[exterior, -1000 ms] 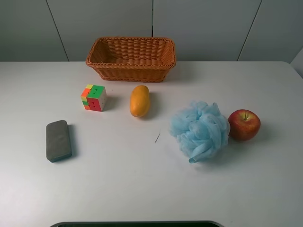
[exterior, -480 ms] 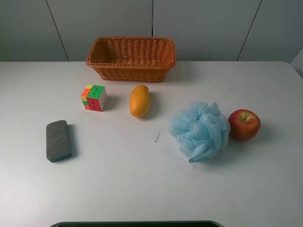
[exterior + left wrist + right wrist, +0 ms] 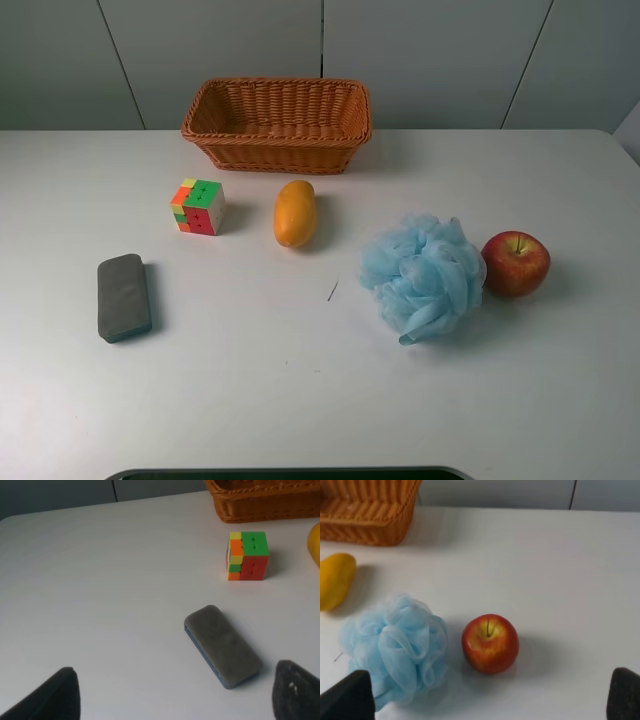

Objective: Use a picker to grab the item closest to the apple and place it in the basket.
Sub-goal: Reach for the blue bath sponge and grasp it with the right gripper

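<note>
Nothing is grasped yet; the right claw (image 3: 485, 697), spread wide, should descend onto the loofah (image 3: 424, 276) just beside the apple (image 3: 516, 263).

1. A white, matte counter (image 3: 300, 400) fills most of the exterior high view. Its far edge runs straight across below the wall, and its far right corner is rounded.
2. Behind it stands a pale grey wall (image 3: 430, 60) of flat panels, split by thin dark seams (image 3: 322, 40). One seam is upright and the others slant.
3. The light is soft and even. Shadows on the counter are faint, blurred at the edges, and lean slightly rightward.
4. A dark curved strip (image 3: 290, 473) lies along the near edge of that view. What it is cannot be told.
</note>
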Controlling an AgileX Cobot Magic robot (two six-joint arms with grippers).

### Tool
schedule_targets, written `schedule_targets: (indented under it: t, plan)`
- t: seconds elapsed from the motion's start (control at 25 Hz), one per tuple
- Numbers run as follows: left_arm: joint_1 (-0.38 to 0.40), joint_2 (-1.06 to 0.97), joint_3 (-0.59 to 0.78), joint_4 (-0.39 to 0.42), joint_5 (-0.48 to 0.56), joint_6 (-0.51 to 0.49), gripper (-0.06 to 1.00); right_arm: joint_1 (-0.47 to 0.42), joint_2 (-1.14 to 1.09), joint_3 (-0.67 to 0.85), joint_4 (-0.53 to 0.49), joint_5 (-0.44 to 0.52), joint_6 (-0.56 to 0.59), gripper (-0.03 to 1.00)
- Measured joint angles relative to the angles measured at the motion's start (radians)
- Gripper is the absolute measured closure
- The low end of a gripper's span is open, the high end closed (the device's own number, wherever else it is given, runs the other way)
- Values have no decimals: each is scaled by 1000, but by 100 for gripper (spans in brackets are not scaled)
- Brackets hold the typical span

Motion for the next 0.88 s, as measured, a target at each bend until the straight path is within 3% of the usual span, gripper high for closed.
schedule_targets:
  t: [0.24, 0.56, 0.72, 0.88]
  plan:
    - [0, 0, 0, 0, 0, 0, 21, 157, 295, -119, 40, -31, -96, 27]
    - [0, 0, 0, 0, 0, 0, 21, 474, 596, -164, -82, -90, -111, 27]
    - [0, 0, 0, 0, 0, 0, 21, 548, 715, -164, -89, -137, -142, 27]
    - [0, 0, 0, 0, 0, 0, 21, 558, 835, -164, -51, -186, -210, 27]
